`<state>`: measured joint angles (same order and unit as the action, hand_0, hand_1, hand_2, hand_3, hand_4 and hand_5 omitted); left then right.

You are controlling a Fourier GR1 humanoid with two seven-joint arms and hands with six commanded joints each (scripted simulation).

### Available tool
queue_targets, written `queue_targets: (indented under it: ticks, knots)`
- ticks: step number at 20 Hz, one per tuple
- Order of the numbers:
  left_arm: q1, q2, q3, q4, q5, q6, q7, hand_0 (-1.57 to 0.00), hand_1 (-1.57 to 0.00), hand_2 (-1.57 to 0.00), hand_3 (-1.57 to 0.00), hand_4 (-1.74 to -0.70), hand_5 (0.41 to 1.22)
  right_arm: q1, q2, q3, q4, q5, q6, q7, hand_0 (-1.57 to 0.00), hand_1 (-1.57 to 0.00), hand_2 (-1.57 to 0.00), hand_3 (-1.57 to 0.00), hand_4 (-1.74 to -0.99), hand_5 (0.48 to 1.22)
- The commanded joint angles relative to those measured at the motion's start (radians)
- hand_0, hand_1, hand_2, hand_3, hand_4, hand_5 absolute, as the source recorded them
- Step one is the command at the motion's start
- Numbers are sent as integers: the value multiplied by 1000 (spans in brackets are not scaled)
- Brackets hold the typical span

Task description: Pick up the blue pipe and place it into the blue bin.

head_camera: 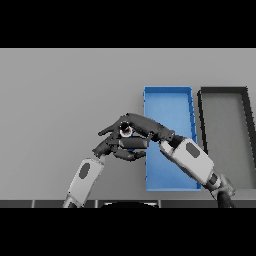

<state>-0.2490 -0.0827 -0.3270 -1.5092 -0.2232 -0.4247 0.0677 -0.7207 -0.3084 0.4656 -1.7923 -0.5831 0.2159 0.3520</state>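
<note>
Right hand [140, 125] curled around the blue pipe [134, 143], just left of the blue bin [168, 95], left hand [111, 146] fingers curled against it from below; dark bin [223, 91] beside.

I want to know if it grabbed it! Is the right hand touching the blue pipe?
Touching. The head view shows the right hand curled round the blue pipe.

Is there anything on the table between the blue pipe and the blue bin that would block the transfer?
Nothing visible does. The blue pipe sits among the fingers of the right hand and left hand, right beside the blue bin, whose near-left edge is just next to it. The black bin lies beyond.
</note>
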Motion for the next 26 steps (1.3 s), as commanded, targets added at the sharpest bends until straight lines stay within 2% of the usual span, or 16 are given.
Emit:
queue_targets:
  ticks: [1,2,5,7,10,12,14,16,18,20,22,26]
  knots:
    - [11,2,-4,-12,7,-9,0,-16,-14,-14,-12,-913,470,-20,3,-10,-9,-42,-21,33,-1571,-1571,-1571,-1571,-1741,1221]
    - [2,-4,-4,-11,6,-5,13,-12,-11,-11,-10,-909,464,-65,-1,-29,-2,-72,-38,63,-1571,-1571,-1571,-1571,-1741,1221]
    - [3,2,1,-9,8,-9,22,-6,-5,-5,-5,-906,445,-177,-44,-106,8,-218,-48,86,-1571,-1571,-1571,-1571,-1741,1221]
    - [5,2,2,-17,17,-15,32,-3,-3,-3,-3,-906,437,-264,-70,-161,71,-282,-39,64,-1571,-1571,-1571,-1571,-1741,1221]
    - [7,8,9,-17,16,-14,58,-1,-1,-1,-1,-902,432,-353,-125,-219,151,-231,-117,17,-1571,-1571,-1571,-1571,-1741,1221]
    - [-3,12,8,-11,2,-9,52,0,0,0,0,-892,428,-407,-171,-254,234,-208,-138,22,-1571,-1571,-1571,-1571,-1741,1221]
    - [4,6,2,-16,12,-18,41,0,0,0,0,-890,421,-419,-208,-284,315,-205,-141,29,-1571,-1571,-1571,-1571,-1741,1221]
    - [14,14,-1,-21,4,-14,28,0,0,0,1,-886,412,-408,-250,-300,383,-177,-126,11,-1571,-1571,-1571,-1571,-1741,1221]
    - [19,19,-6,-32,-7,-5,14,1,1,1,1,-877,412,-352,-284,-303,423,-153,-116,1,-1571,-1571,-1571,-1571,-1741,1221]
    - [13,20,-7,-35,-9,-8,37,1,1,1,1,-871,415,-300,-301,-311,448,-157,-130,3,-1571,-1571,-1571,-1571,-1741,1221]
    - [1,25,5,-37,0,-10,38,1,1,1,1,-867,419,-235,-324,-318,446,-164,-142,5,-1571,-1571,-1571,-1571,-1741,1221]
    - [20,19,-3,-31,4,-14,36,1,1,1,1,-875,422,-70,-357,-286,374,-154,-186,34,-1571,-1571,-1571,-1571,-1741,1221]
